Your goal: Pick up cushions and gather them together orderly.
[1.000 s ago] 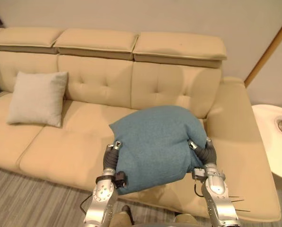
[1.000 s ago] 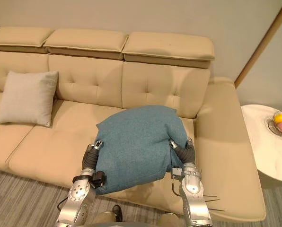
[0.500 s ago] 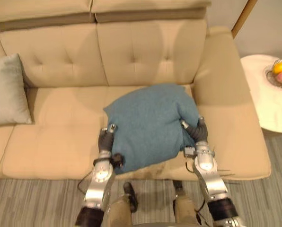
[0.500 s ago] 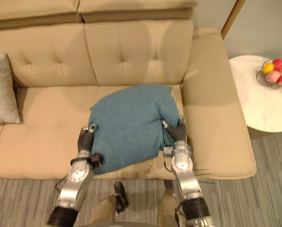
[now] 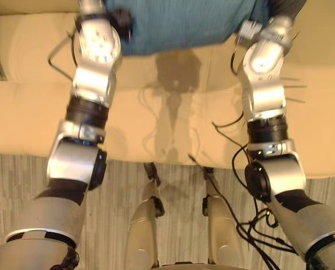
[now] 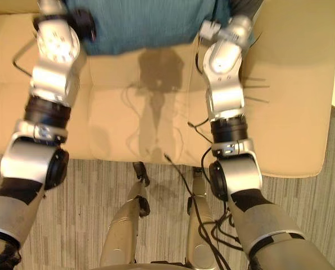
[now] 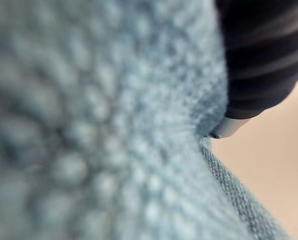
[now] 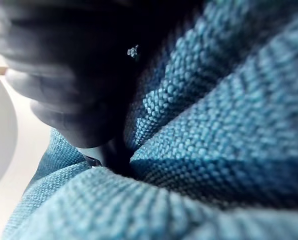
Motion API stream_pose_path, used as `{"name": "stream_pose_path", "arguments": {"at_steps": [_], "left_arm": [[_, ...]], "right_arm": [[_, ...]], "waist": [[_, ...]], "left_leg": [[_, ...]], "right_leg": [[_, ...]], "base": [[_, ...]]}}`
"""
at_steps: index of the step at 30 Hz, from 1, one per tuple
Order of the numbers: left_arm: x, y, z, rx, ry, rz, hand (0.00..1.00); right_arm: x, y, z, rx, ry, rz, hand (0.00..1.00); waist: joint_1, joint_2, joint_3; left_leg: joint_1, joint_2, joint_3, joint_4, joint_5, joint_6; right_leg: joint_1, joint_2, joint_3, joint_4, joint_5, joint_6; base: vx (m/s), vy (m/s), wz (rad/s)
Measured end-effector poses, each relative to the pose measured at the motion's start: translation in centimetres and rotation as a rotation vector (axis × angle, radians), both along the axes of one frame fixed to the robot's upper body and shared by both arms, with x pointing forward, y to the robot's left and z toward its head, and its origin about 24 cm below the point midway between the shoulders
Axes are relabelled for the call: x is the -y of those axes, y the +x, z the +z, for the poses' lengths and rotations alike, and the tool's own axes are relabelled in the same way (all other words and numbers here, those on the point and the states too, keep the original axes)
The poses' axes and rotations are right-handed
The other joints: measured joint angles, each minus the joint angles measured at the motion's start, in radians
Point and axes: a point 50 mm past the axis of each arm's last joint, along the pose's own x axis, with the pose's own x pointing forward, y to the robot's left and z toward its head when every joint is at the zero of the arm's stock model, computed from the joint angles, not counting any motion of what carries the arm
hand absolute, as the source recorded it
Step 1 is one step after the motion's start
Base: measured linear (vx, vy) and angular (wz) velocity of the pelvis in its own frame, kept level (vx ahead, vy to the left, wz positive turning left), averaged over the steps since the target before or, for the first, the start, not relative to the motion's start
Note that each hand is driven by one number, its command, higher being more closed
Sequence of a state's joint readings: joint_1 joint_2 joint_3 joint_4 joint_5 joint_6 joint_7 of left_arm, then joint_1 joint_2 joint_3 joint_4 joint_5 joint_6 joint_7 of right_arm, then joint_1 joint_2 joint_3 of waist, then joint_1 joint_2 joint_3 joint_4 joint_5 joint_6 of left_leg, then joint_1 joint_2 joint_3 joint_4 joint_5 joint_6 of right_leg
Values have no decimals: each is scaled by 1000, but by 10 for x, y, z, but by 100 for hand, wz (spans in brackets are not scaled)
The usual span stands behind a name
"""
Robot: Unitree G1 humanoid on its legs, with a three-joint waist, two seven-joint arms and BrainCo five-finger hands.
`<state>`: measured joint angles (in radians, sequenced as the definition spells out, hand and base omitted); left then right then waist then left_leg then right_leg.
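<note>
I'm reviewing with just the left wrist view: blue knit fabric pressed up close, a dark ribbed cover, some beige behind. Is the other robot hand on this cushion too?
Observer: Yes. In the eye views the blue cushion spans between both arms, with the right robot hand at its right edge.
Operator: What is the beige?
Observer: A sofa seat. The cushion is over its back part, but I cannot tell whether they touch.
Operator: And the right side's hold?
Observer: The right wrist view shows the fabric bunched into deep folds beside that hand.
</note>
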<state>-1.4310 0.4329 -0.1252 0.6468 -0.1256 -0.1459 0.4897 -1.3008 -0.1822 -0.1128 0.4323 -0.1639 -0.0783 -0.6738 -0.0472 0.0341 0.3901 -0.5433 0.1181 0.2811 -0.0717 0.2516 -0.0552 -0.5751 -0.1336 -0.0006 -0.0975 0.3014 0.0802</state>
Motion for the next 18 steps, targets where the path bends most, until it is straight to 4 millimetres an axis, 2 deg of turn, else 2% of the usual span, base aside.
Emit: {"name": "stream_pose_path", "arguments": {"at_steps": [1, 4, 6, 11, 13, 15, 18], "left_arm": [[-4, -4, 17, 26, -5, 22, 0], [-12, -7, 35, 37, -31, 61, 0], [-16, -1, 33, -8, -41, 77, 0], [-28, 19, 12, -163, -56, 47, 0], [-32, 24, 1, -201, -47, 38, 0], [-43, 37, -35, -304, -63, 39, 0], [-53, 48, -81, -428, -94, 40, 0]], "right_arm": [[0, -1, 16, 20, 2, -19, 0], [3, 4, 37, 1, -3, -44, 0], [6, 11, 38, -47, -9, -32, 0], [18, 37, 18, -245, -48, 36, 0], [22, 45, 5, -312, -62, 59, 0], [21, 56, -26, -411, -120, 84, 0], [27, 61, -47, -462, -110, 114, 0]], "waist": [[-4, 0, 8], [-2, -1, 32], [0, -1, 35], [4, -1, 83], [9, -2, 97], [8, -2, 97], [7, -2, 97]], "left_leg": [[-8, -3, -3, -23, 15, 1], [-42, -5, -9, -23, 20, 4], [-65, -5, -13, -23, 22, 5], [-88, -7, -32, -23, 23, 5], [-94, -9, -31, -23, 23, 5], [-97, -9, -30, -23, 23, 4], [-91, -9, -28, -23, 23, 4]], "right_leg": [[-15, 1, -2, 0, 1, 0], [-46, 0, -8, 0, 4, 1], [-66, -1, -12, -1, 5, 0], [-77, -3, -35, -1, 5, 0], [-82, -5, -36, -1, 5, 0], [-86, -6, -35, -1, 5, 0], [-84, -5, -29, -1, 5, 0]], "base": [[-26, 6, 5], [-33, 19, 6], [-16, 38, 7], [3, 70, 9], [3, 67, 1], [5, 75, -2], [-8, 59, -3]]}}
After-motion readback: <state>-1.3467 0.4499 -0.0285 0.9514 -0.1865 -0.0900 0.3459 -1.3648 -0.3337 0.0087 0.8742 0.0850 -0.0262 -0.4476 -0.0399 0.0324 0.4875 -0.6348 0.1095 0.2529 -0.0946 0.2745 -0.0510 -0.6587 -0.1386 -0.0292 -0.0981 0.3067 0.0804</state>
